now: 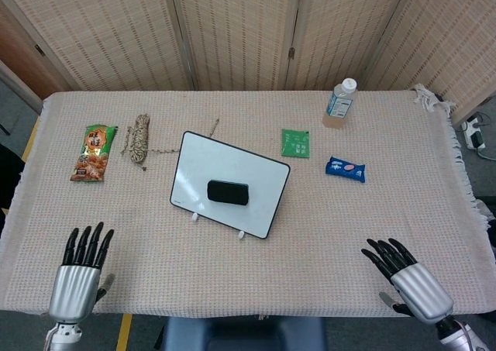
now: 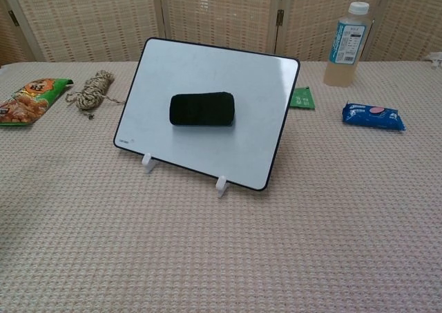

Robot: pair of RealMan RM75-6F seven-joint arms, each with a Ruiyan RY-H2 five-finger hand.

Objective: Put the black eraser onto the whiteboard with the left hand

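The black eraser (image 1: 228, 192) (image 2: 202, 110) lies on the sloped whiteboard (image 1: 256, 173) (image 2: 248, 85), which stands on small white feet at the table's middle. Nothing touches the eraser. My left hand (image 1: 79, 277) is at the near left edge of the table, far from the board, fingers spread and holding nothing. My right hand (image 1: 408, 277) rests at the near right edge, fingers also spread and empty. Neither hand shows in the chest view.
A snack bag (image 1: 94, 153) and a coil of rope (image 1: 139, 137) lie at the left. A green packet (image 1: 295, 142), a blue packet (image 1: 345, 169) and a drink bottle (image 1: 340, 103) sit right of the board. A folding screen stands behind the table.
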